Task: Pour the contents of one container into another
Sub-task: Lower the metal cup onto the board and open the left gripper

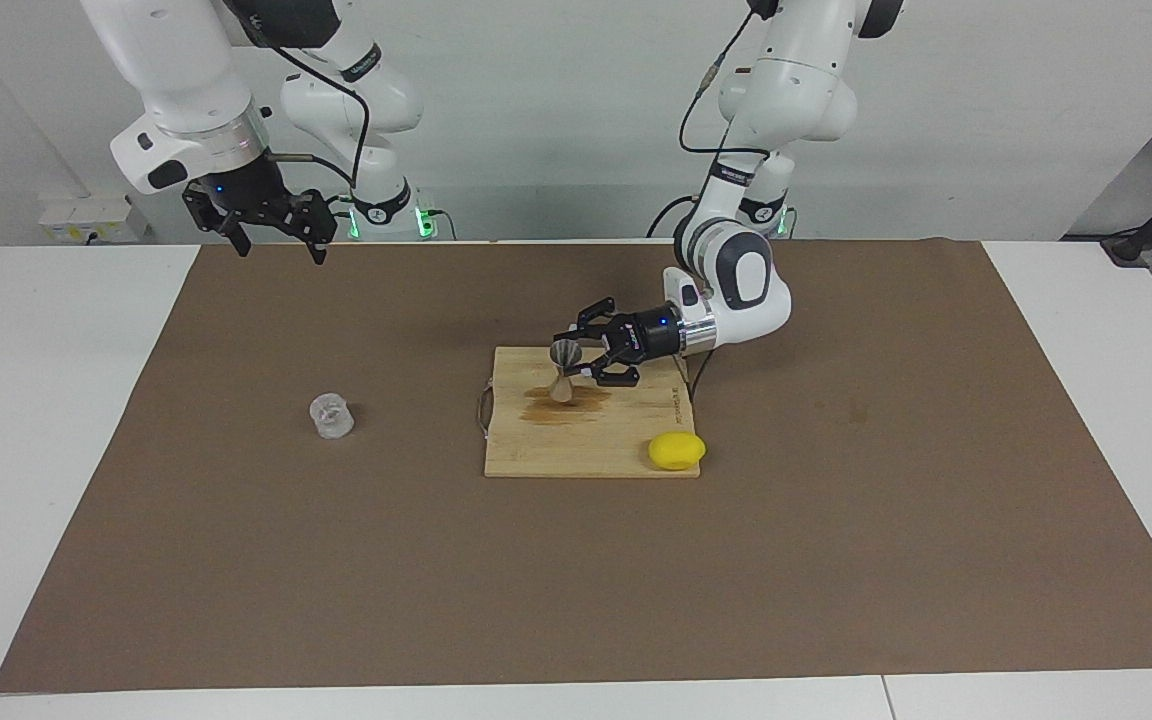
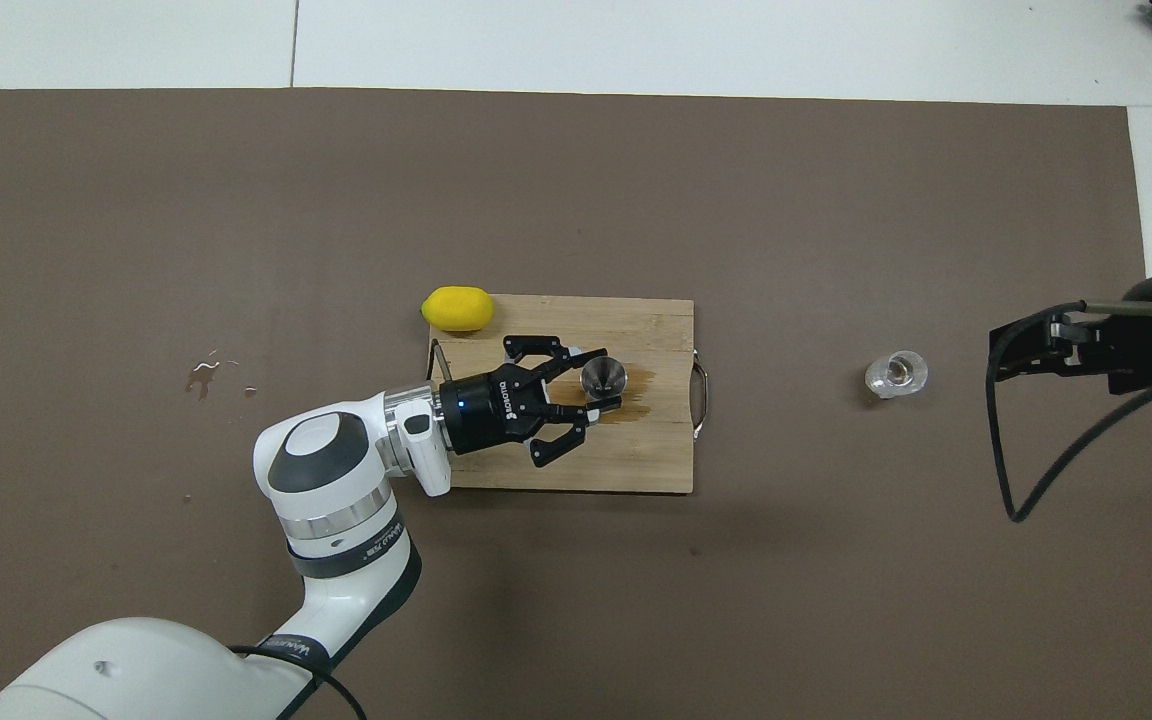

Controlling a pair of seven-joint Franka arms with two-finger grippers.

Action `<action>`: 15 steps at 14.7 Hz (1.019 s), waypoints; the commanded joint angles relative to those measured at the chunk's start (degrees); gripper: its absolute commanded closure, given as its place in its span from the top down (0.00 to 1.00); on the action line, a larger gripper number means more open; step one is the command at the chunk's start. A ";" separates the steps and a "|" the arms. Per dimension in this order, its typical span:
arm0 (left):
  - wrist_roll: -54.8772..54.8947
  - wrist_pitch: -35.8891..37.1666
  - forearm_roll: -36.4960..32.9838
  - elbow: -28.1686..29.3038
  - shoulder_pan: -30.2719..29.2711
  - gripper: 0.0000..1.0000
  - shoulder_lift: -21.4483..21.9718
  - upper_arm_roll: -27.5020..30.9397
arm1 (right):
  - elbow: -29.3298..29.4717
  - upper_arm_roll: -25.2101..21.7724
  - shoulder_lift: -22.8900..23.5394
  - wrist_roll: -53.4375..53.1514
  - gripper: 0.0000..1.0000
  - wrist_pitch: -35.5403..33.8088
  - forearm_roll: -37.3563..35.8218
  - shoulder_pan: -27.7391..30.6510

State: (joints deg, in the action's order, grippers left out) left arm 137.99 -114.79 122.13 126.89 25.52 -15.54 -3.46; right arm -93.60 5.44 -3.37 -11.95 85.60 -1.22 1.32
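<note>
1. The left gripper [image 1: 570, 366] reaches in low and level over the wooden cutting board [image 1: 591, 445], its fingertips pinched on the wide top cone of the metal jigger [image 1: 564, 369], which stands upright over a dark stain [image 1: 566, 400] on the board.
2. The clear plastic cup [image 1: 331, 416] stands upright on the brown mat [image 1: 576, 580] toward the right arm's end of the table [image 1: 46, 420], well apart from the board, with bare mat all around it.
3. The right gripper [image 1: 274, 240] waits raised over the mat's edge at the right arm's end, its fingers spread wide and holding nothing.
4. A yellow lemon [image 1: 677, 450] sits at the board's corner toward the left arm's end, on the edge farther from the robots, touching or overhanging the board.
5. Between the board's metal handle [image 1: 482, 410] and the cup lies an open stretch of mat; the mat farther from the robots than the board is also bare.
6. The overhead view looks down into the jigger's [image 2: 603, 376] open top cone and into the cup [image 2: 896, 373], where something small and dark shows; it also shows small wet spots [image 2: 204, 366] on the mat toward the left arm's end. The facing view alone shows the jigger's hourglass outline.
7. White lettering on the left gripper's [image 2: 600, 393] black body is visible from overhead and reads ROBOTIQ.
</note>
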 commanded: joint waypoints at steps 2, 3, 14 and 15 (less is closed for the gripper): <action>4.47 -3.59 3.37 -0.33 2.50 0.31 0.07 0.82 | -0.97 0.28 -1.20 0.36 0.99 0.80 0.43 0.96; 5.00 -3.60 3.90 -0.24 2.69 0.31 -0.11 0.73 | -0.97 0.28 -1.20 0.18 0.99 0.80 0.43 0.96; 6.32 -3.51 5.67 -0.42 3.48 0.63 -2.48 0.99 | -0.97 0.28 -1.20 0.26 0.94 2.12 0.34 1.14; 6.23 -3.51 5.58 -0.33 3.39 0.92 -2.48 1.08 | -1.06 0.28 -1.20 0.18 0.94 2.12 0.34 1.14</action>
State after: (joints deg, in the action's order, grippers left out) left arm 142.92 -117.46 126.27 126.90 27.81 -17.61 -3.28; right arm -93.56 5.44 -3.43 -11.96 86.71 -1.22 1.70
